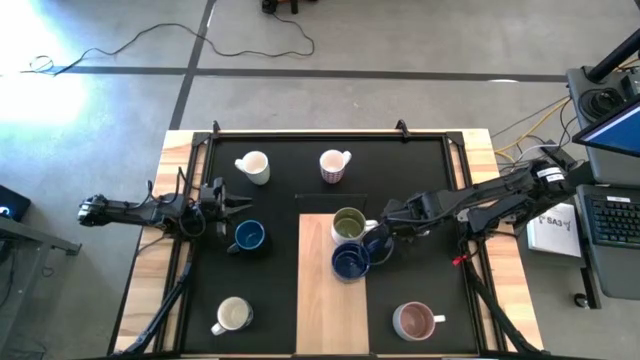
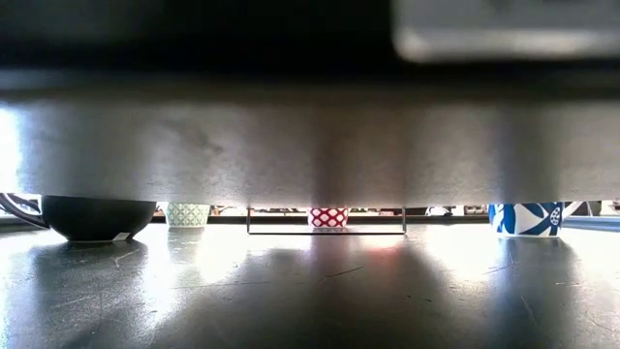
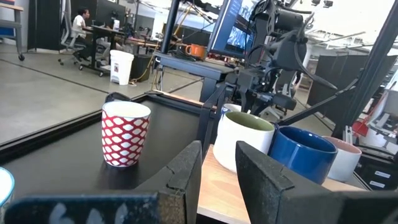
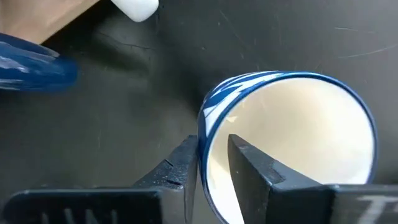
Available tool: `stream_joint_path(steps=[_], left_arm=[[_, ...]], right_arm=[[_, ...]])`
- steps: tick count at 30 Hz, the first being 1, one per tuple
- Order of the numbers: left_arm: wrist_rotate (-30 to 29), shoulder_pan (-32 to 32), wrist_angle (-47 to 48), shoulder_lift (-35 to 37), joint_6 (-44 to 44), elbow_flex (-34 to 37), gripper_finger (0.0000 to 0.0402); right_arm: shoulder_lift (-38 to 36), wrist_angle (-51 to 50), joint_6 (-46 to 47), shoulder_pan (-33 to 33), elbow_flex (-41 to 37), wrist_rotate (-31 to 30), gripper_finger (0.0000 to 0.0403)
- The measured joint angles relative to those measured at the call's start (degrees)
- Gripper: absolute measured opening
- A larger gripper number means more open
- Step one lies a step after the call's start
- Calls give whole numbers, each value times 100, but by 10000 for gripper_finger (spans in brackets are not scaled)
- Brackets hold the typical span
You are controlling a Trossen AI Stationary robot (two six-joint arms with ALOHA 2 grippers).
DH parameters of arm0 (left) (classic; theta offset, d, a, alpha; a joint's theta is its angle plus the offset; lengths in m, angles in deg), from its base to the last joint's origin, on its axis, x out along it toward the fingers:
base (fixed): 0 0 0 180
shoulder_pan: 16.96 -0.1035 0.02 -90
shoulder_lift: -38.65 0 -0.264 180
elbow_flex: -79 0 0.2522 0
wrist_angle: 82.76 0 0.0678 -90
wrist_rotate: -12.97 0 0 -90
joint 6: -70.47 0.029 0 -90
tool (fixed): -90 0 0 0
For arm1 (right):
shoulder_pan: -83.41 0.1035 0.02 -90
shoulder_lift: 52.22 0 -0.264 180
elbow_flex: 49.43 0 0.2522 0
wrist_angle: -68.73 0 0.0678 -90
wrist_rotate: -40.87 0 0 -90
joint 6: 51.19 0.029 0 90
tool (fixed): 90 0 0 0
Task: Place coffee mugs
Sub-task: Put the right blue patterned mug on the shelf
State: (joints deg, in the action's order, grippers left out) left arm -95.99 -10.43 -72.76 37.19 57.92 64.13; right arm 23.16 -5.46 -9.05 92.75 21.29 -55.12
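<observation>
My right gripper (image 1: 384, 236) (image 4: 213, 146) is open around the wall of a blue-and-white patterned mug (image 1: 377, 244) (image 2: 525, 217) at the right edge of the wooden board (image 1: 333, 310). An olive green mug (image 1: 348, 224) and a dark blue mug (image 1: 348, 262) stand on the board beside it. My left gripper (image 1: 232, 206) (image 3: 219, 163) is open and holds nothing, just above another dark blue mug (image 1: 248, 236). A white mug (image 1: 253, 166), a pink-patterned mug (image 1: 335, 165) (image 3: 126, 134), a cream mug (image 1: 232, 316) and a pink-lined mug (image 1: 413, 321) stand on the black mat. My right gripper straddles the patterned mug's rim (image 4: 205, 121) without holding it yet, on the side toward the board. One finger (image 4: 249, 158) is inside the mug and the other is outside against the wall. The fingers slant down from the table's right. The mug is upright, and in the low view its base looks level with the mat.
The black mat (image 1: 420, 170) is framed by a raised rail, with wooden table edges outside. Free mat lies between the far mugs and the board and at the near right. A grey bar fills most of the low view. Desks, a monitor and a seated person show beyond the table.
</observation>
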Motion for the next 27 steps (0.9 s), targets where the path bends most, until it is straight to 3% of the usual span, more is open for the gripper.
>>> stream_joint_path(steps=[10,20,27], left_arm=[[0,1,0,0,0,-2,82],[0,-1,1,0,1,0,82],[0,0,0,1,0,-2,82]], right_arm=[[188,96,-225,-1,43,294,17],[173,-210,-112,32,583,1200,15],[171,-233,561,562,1215,1604,14]])
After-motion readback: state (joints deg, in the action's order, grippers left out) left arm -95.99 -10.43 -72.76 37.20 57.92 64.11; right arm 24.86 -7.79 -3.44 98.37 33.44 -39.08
